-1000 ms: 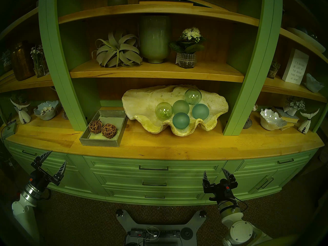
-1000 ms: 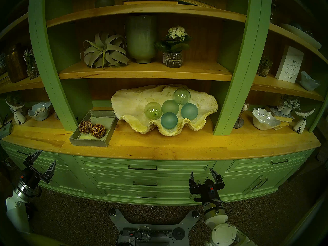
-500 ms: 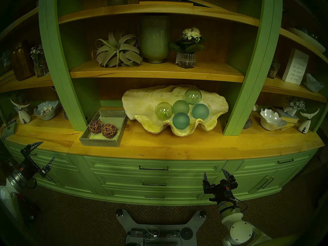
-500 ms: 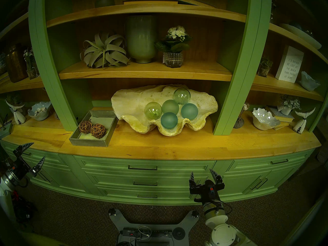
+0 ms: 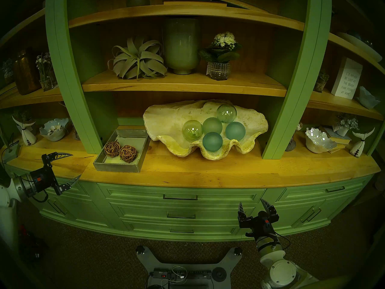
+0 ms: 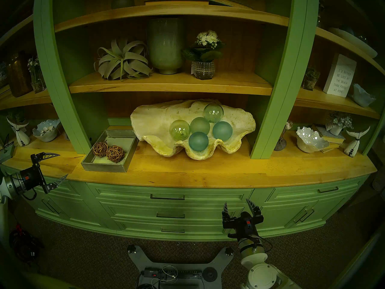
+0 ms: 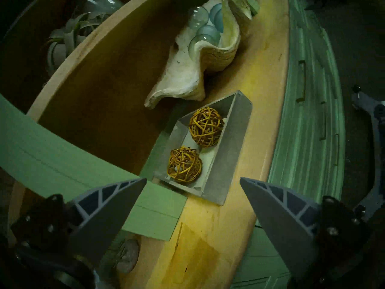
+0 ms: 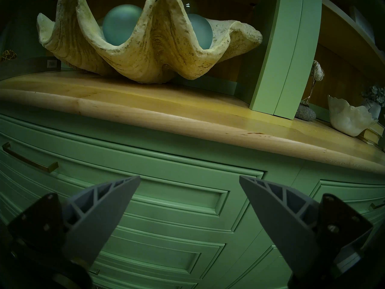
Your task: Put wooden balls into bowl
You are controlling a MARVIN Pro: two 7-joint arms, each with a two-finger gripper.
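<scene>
Two brown woven wooden balls [image 5: 112, 149] [image 5: 128, 153] lie side by side in a shallow grey tray [image 5: 116, 167] on the wooden counter. They also show in the left wrist view [image 7: 206, 126] [image 7: 184, 164]. The big cream clam-shell bowl [image 5: 166, 123] stands to the tray's right and holds several green and blue glass spheres [image 5: 212, 141]. My left gripper [image 5: 76, 165] is open and empty at the counter's front edge, left of the tray, and points right at it. My right gripper [image 5: 250, 200] is open and empty, low in front of the drawers, below the bowl [image 8: 150, 53].
Green cabinet pillars [image 5: 83, 115] [image 5: 291, 115] flank the bay with the tray and the bowl. A wooden shelf [image 5: 183, 87] hangs close above the bowl. Small white ruffled bowls [image 5: 319, 139] [image 5: 54, 130] and figurines stand in the side bays.
My left gripper has risen from in front of the drawers to counter height and turned to point right toward the tray. The right arm, balls and bowl have not moved.
</scene>
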